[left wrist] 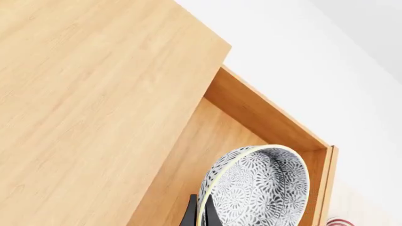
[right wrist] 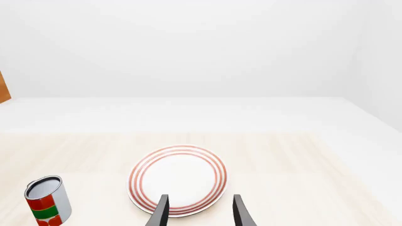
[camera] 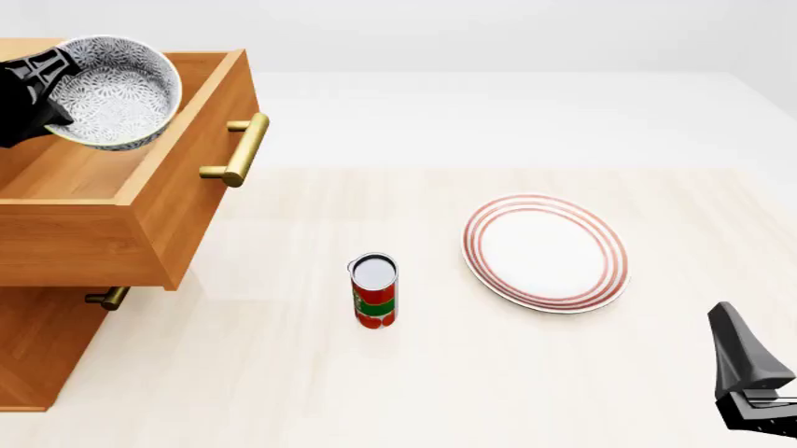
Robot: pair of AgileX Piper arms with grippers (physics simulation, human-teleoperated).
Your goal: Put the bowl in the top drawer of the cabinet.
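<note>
The patterned bowl [camera: 115,91] hangs tilted above the pulled-out top drawer [camera: 149,201] of the cabinet [camera: 32,350]. My left gripper [camera: 50,89] is shut on the bowl's rim at the far left of the front view. In the left wrist view the bowl [left wrist: 257,186] is on edge over the drawer's wooden floor [left wrist: 207,141], with dark fingers [left wrist: 190,214] pinching its rim. My right gripper [right wrist: 197,212] is open and holds nothing. It sits low at the front right [camera: 753,387], on the near side of the plate.
A white plate with red rings [camera: 544,252] lies right of centre. A red and green can [camera: 372,290] stands upright near the middle. The brass bar handle [camera: 239,149] juts from the drawer front. A smaller handle [camera: 107,299] shows on the lower drawer.
</note>
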